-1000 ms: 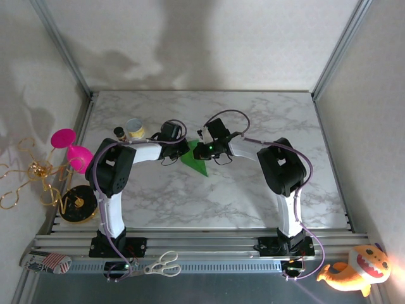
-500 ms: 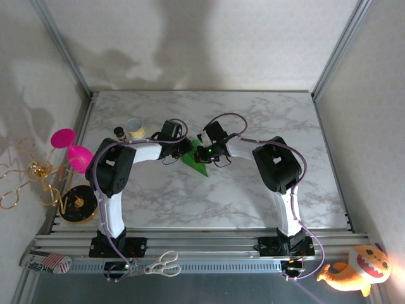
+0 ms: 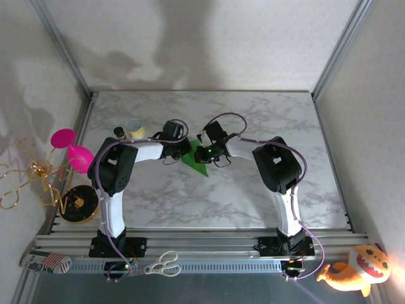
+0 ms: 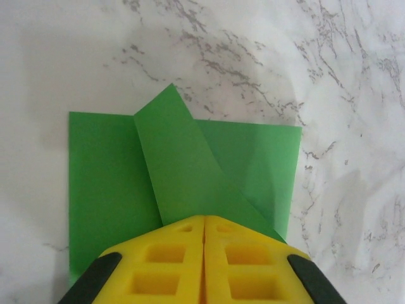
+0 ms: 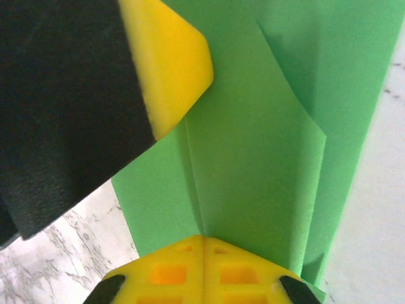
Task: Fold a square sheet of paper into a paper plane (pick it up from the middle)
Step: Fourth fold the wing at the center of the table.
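Observation:
The square sheet of paper is bright green and partly folded, lying on the marble table between the two arms. In the left wrist view the paper has a slanted flap folded across it, its point past the far edge. My left gripper is shut, its yellow tips resting on that flap's near end. In the right wrist view a crease in the paper runs straight into my shut right gripper. The left gripper's yellow finger hangs over the sheet's far left. I cannot tell whether either gripper pinches paper.
A tin can and a small dark bottle stand behind the left arm. Pink cups and a black disc sit off the table's left edge. Scissors and a plush toy lie by the front rail.
The right arm's elbow has shifted a little to the left, but its gripper has hardly moved sideways. The green sheet and the left gripper stay where they were.

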{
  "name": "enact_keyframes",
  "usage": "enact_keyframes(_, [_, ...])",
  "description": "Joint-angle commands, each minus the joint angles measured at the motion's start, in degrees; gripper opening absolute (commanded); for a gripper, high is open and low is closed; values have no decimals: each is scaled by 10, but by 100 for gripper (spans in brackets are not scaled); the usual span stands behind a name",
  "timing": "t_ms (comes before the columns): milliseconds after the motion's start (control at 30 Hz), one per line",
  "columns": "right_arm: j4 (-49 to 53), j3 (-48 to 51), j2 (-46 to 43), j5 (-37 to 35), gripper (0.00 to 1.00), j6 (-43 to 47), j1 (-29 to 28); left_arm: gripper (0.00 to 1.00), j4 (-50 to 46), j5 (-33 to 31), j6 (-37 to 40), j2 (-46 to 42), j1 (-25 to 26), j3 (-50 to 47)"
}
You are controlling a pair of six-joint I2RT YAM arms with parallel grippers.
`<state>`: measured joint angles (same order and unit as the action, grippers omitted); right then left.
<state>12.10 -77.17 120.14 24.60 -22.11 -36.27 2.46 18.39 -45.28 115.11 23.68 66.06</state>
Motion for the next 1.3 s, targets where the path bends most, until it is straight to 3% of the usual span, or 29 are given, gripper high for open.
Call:
enact_keyframes(0, [48, 36, -30, -7, 4, 20, -3, 7, -71, -61, -6, 36, 1, 8])
enact_keyframes(700, [45, 239, -144, 2, 5, -5, -3, 7, -83, -59, -7, 40, 1, 13])
enact_keyframes(1067, [-50, 216, -224, -39, 6, -21, 0, 12, -71, -6, -2, 21, 2, 33])
enact_keyframes(1267, [-115, 192, -217, -81, 19, -48, 0, 23, -30, 44, -32, -36, 1, 49])
